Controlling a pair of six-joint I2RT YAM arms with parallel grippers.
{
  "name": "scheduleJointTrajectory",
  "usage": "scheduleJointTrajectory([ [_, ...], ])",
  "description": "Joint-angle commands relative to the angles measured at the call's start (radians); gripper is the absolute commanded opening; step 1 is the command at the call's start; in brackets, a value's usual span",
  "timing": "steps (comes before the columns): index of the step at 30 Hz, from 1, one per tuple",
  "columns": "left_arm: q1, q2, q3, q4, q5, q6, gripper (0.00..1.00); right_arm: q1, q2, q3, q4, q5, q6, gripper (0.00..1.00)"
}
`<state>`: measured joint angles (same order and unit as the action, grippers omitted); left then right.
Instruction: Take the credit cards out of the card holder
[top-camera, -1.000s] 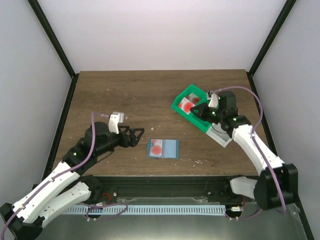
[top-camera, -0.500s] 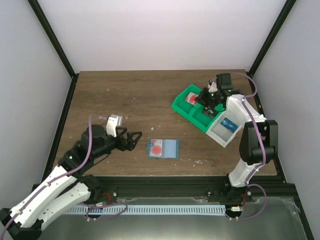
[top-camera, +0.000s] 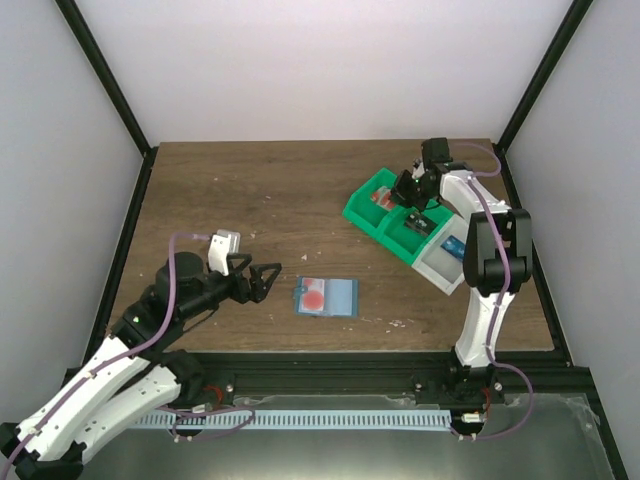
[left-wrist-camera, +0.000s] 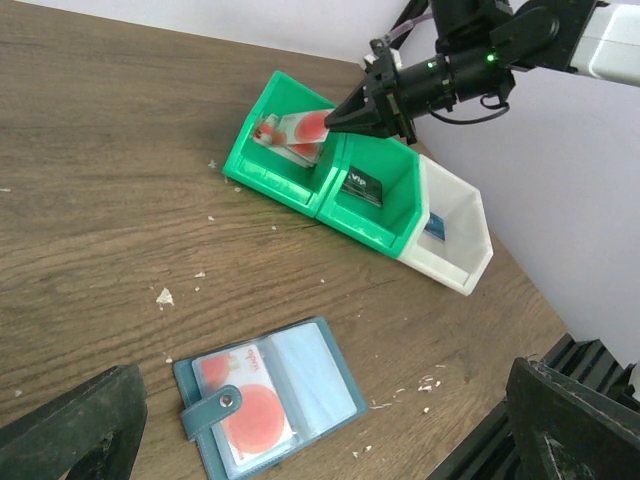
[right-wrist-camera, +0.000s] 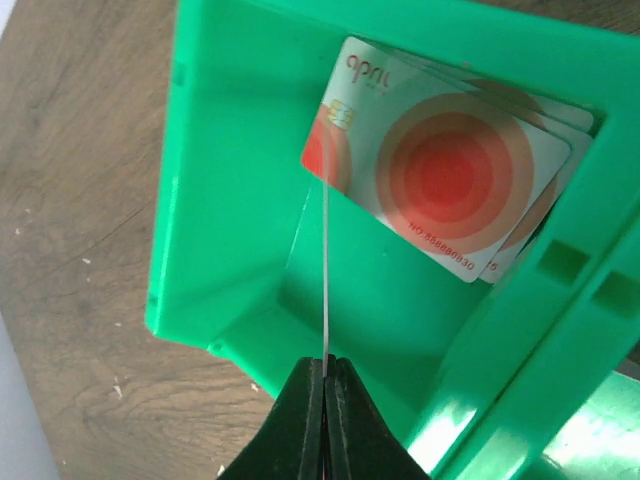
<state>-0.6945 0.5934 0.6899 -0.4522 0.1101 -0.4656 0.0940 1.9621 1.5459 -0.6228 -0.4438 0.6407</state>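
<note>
- Bench (top-camera: 240, 190): dark wood, flecked with pale crumbs.
- Card holder (top-camera: 338, 297): teal, lying open and flat at the near middle of the bench. A strap with a snap is folded over its left half.
- Pocketed card (left-wrist-camera: 250, 405): pale face with a red disc, sitting in the card holder's left half. The right half shows a pale-blue pocket.
- Green bin (left-wrist-camera: 285, 180): two compartments, joined in a row with a white bin (left-wrist-camera: 455, 262). The row sits diagonally at the far right of the bench, well apart from the card holder.
- Loose cards (right-wrist-camera: 445, 165): a small stack with red rings, leaning in the green bin's end compartment, the one farthest from the white bin.
- Held card (right-wrist-camera: 325, 280): seen edge-on as a thin pale line above that same compartment. Its far end reaches the stack; whether it touches cannot be told.
- Right gripper (right-wrist-camera: 326, 372): fingers pinched tight on the held card's near edge, over the green bin.
- Left gripper (top-camera: 267, 283): fingers spread wide and empty, well above the bench just left of the card holder and not touching it.
- Dark card (left-wrist-camera: 360, 187): in the green bin's middle compartment.
- Blue item (left-wrist-camera: 432, 228): small, in the white bin.
</note>
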Motion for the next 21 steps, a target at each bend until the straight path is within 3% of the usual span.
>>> scheduleJointTrajectory([
  [1, 0.001, -0.010, -0.001, -0.002, 0.009, 0.019, 1.00, -0.009, 0.038, 0.064, -0.051, 0.017, 0.016, 0.01],
  [21, 0.002, -0.009, -0.001, 0.000, 0.016, 0.021, 1.00, -0.060, 0.100, 0.103, -0.025, -0.022, 0.010, 0.01],
])
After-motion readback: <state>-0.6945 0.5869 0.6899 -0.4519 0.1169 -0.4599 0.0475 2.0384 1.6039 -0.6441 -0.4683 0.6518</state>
